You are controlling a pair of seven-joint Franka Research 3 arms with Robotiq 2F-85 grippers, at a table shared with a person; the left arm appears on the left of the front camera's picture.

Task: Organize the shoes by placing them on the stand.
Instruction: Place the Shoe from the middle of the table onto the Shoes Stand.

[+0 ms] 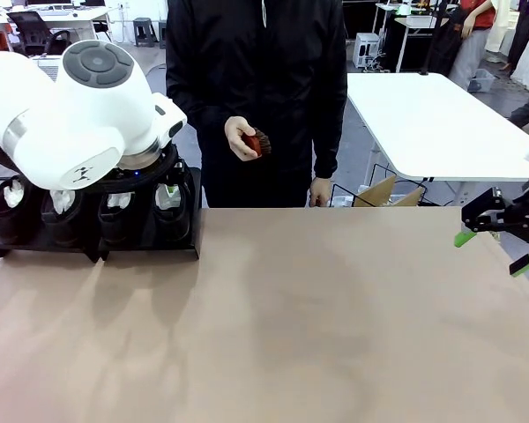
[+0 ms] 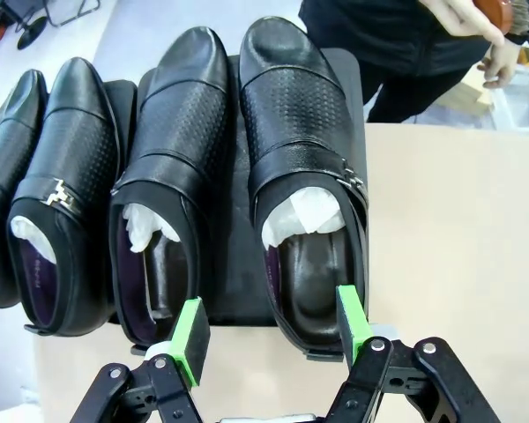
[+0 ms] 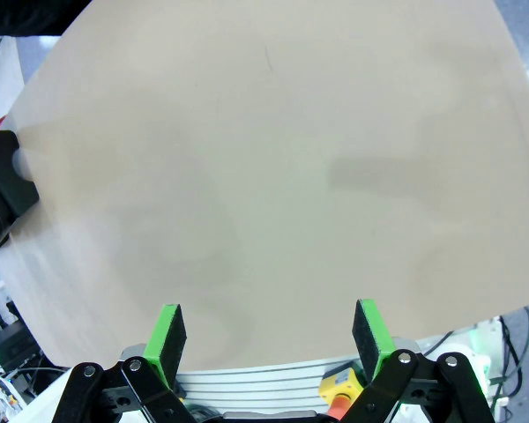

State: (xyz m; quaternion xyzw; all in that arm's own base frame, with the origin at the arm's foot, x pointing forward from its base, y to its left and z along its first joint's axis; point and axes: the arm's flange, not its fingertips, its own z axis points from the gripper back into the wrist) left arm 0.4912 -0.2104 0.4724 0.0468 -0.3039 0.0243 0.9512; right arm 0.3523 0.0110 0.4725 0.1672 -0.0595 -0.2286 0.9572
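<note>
Tan tabletop (image 1: 317, 317), black stand (image 1: 150, 251) at its far left corner bearing four black shoes (image 2: 304, 176) side by side, left gripper (image 2: 269, 339) spread wide above the heels, right gripper (image 1: 498, 240) likewise parted at the right edge, person's hand (image 1: 240, 137) holding a brown brush (image 1: 259, 143).

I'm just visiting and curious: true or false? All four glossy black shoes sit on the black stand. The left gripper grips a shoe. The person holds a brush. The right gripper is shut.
1. All four glossy black leather shoes sit on the low black stand: true.
2. The left gripper grips a shoe: false, it is open, holding nothing.
3. The person's hand holds a small brown brush: true.
4. The right gripper is shut: false, open above the tan tabletop.
</note>
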